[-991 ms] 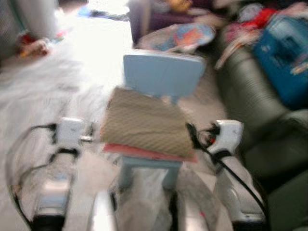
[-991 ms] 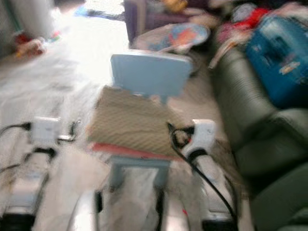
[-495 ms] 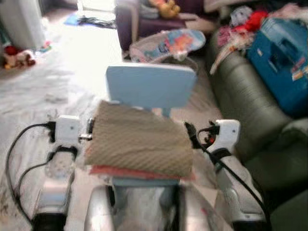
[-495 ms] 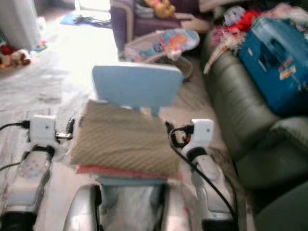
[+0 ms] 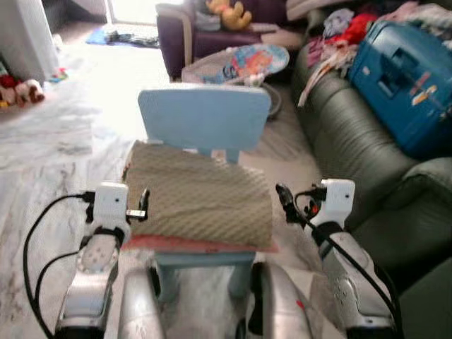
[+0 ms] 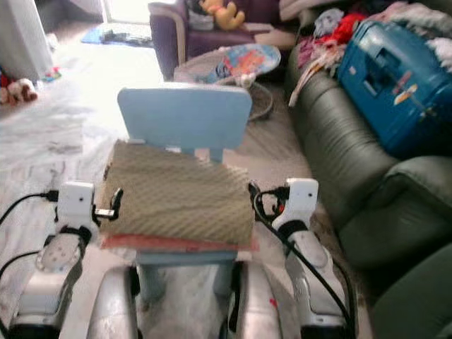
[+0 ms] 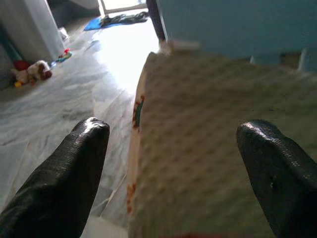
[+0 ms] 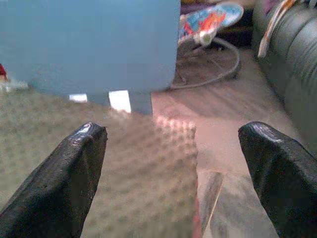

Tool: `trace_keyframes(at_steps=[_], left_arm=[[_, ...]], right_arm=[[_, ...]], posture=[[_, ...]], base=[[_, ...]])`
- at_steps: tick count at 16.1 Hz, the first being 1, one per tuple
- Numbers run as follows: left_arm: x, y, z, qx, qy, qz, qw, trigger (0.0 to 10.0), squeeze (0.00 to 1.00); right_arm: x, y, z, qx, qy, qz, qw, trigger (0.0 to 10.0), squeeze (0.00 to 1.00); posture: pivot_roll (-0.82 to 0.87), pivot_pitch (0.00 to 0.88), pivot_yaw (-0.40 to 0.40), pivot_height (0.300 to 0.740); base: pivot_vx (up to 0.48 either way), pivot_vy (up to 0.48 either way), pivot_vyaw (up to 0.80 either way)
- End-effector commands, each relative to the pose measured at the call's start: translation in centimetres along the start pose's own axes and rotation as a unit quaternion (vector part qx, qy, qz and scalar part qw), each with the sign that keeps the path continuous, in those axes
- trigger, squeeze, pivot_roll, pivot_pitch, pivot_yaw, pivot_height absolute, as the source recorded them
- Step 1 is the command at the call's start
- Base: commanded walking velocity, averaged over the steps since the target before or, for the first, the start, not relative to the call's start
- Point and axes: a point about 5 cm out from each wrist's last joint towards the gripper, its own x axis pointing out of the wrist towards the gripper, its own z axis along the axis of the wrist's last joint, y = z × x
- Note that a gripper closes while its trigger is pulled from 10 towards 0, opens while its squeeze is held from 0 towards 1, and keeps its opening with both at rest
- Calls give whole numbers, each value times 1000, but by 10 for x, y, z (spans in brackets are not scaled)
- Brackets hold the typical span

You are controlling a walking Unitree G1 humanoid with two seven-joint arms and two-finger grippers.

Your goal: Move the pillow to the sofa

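Observation:
A tan, bumpy-textured pillow [image 5: 198, 201] with a red underside lies on the seat of a small light-blue chair [image 5: 205, 116] straight ahead of me. My left gripper [image 5: 144, 205] sits at the pillow's left edge, and my right gripper [image 5: 284, 205] at its right edge. Both are open. In the left wrist view the black fingers [image 7: 74, 163] stand wide apart with the pillow [image 7: 208, 148] between them. The right wrist view has the pillow's corner [image 8: 148, 158] and the chair back [image 8: 89, 44] between spread fingers [image 8: 69, 173]. The dark green sofa [image 5: 353, 141] runs along my right.
A blue suitcase [image 5: 406, 78] and a heap of clothes [image 5: 346, 28] lie on the sofa. A baby bouncer [image 5: 244, 63] and a purple armchair [image 5: 205, 28] with a teddy stand behind the chair. A plush toy [image 5: 21, 88] lies on the marble floor at far left.
The camera has shifted and the picture has sharpened. Both grippers stay beside the pillow, the left one now closer to its edge.

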Motion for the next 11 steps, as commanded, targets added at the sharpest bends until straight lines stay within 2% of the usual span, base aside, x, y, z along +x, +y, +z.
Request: trace_keyframes(at_steps=[1, 6, 7, 8, 9, 10, 11], left_arm=[[0, 6, 0, 18, 5, 8, 1000, 10000, 0], [7, 15, -2, 17, 27, 1, 1000, 10000, 0], [11, 18, -4, 3, 32, -8, 999, 10000, 169], [15, 20, -6, -2, 37, -10, 999, 10000, 1000], [16, 21, -6, -2, 39, -8, 999, 10000, 1000], [17, 22, -7, -7, 45, -8, 999, 10000, 1000], [19, 21, -7, -9, 49, -10, 999, 10000, 1000]], right_arm=[[0, 1, 0, 6, 11, 9, 1000, 10000, 0], [11, 4, -5, 10, 56, 42, 997, 10000, 0], [16, 8, -15, -6, 97, 59, 993, 10000, 0], [22, 12, -19, -11, 111, 74, 991, 10000, 388], [24, 14, -18, -12, 110, 79, 991, 10000, 388], [27, 16, -18, -14, 112, 80, 990, 10000, 1000], [31, 18, -19, -15, 115, 77, 990, 10000, 1000]], posture=[[2, 0, -102, 498], [3, 0, -103, 488], [4, 0, -105, 488], [9, 0, -107, 488], [9, 0, -108, 488], [7, 0, -109, 488], [7, 0, -111, 488]], base=[[0, 0, 0], [0, 0, 0], [0, 0, 0], [0, 0, 0], [0, 0, 0], [0, 0, 0], [0, 0, 0]])
